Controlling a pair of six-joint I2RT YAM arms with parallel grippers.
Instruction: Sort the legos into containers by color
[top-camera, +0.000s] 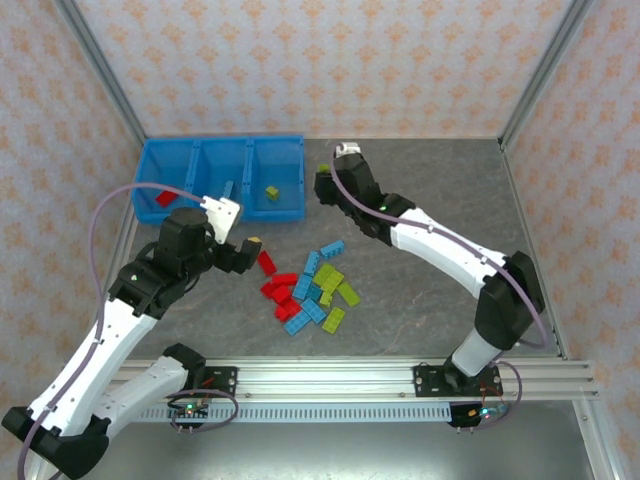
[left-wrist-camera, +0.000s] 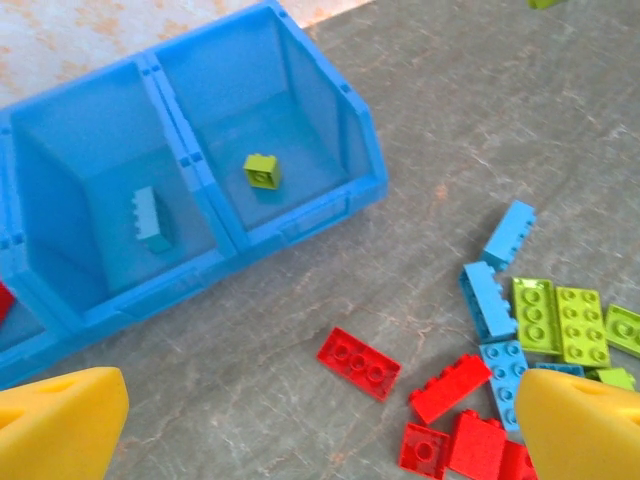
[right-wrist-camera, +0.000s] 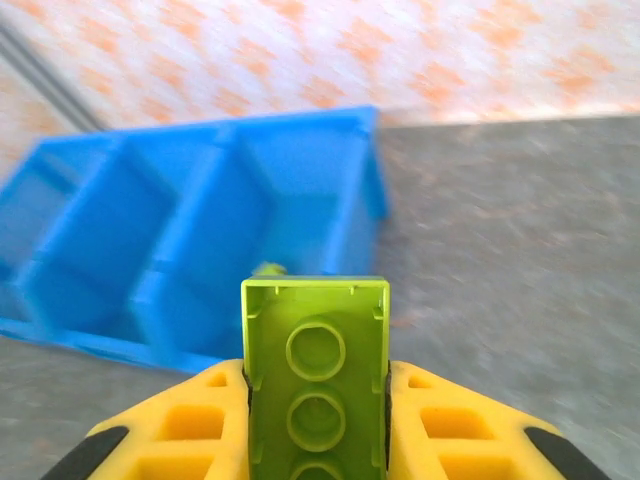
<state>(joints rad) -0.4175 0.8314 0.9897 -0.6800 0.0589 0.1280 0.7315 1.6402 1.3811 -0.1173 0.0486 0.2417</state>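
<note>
The blue three-bin tray sits at the back left. Its left bin holds a red brick, the middle bin a light blue brick, and the right bin a lime brick. A mixed pile of red, light blue and lime legos lies mid-table. My left gripper is open above the table, over a red brick at the pile's left edge. My right gripper is shut on a lime green brick, just right of the tray and facing its right bin.
Patterned walls and metal frame posts close in the table at the back and sides. Bare grey tabletop lies right of the tray and behind the pile. A rail runs along the near edge.
</note>
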